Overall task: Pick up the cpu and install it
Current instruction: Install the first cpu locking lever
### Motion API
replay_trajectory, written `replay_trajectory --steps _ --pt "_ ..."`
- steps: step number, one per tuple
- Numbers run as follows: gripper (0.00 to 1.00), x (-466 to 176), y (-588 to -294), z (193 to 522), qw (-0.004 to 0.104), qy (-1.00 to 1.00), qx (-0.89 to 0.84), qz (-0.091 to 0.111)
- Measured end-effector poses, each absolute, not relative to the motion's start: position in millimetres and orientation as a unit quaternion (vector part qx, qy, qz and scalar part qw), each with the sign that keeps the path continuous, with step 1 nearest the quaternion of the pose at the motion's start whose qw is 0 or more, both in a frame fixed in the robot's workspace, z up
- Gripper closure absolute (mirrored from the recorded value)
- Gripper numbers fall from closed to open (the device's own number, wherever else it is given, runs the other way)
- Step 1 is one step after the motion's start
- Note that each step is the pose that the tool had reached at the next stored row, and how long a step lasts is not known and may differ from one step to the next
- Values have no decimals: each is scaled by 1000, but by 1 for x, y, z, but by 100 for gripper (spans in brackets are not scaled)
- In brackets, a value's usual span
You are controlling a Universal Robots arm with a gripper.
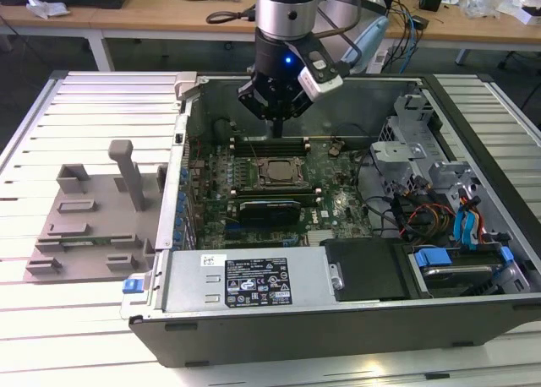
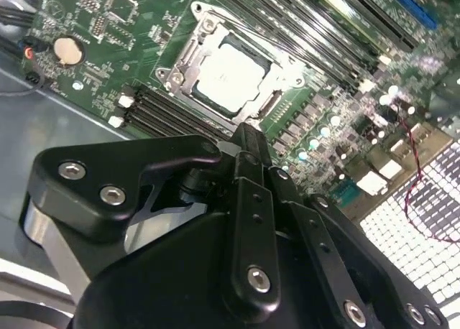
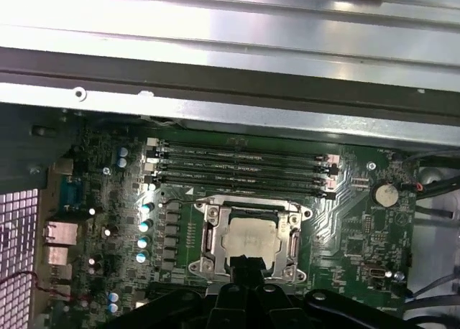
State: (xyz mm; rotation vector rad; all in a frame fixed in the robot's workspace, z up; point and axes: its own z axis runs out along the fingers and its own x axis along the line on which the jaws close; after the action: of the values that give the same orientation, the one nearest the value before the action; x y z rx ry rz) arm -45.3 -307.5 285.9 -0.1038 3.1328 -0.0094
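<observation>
1. A white slatted work table (image 1: pixel 76 108) carries the scene in the exterior view.
2. Behind it stands a long wooden desk (image 1: pixel 169 15) on white legs.
3. Black cables (image 1: pixel 221 17) loop across that desk.
4. Crumpled white paper (image 1: pixel 44 7) lies at its end on the exterior view's left.
5. Dark floor (image 1: pixel 42 53) shows beneath the desk.

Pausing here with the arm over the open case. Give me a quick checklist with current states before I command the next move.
1. Cpu lies in the socket: ok, in both wrist views.
2. Cpu sits flat and square: ok.
3. Socket frame is closed over the cpu: ok.
4. Gripper is above the motherboard, inside the case: ok.
5. Gripper is holding nothing: ok.
6. Memory slots beside the socket are unobstructed: ok.
</observation>
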Motion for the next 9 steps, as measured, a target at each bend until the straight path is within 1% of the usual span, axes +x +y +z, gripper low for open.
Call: replay_trajectory --steps 1,9 --pt "89 -46 -308 286 2 1000 -27 -3" --pt "89 -51 -308 286 2 1000 -27 -3"
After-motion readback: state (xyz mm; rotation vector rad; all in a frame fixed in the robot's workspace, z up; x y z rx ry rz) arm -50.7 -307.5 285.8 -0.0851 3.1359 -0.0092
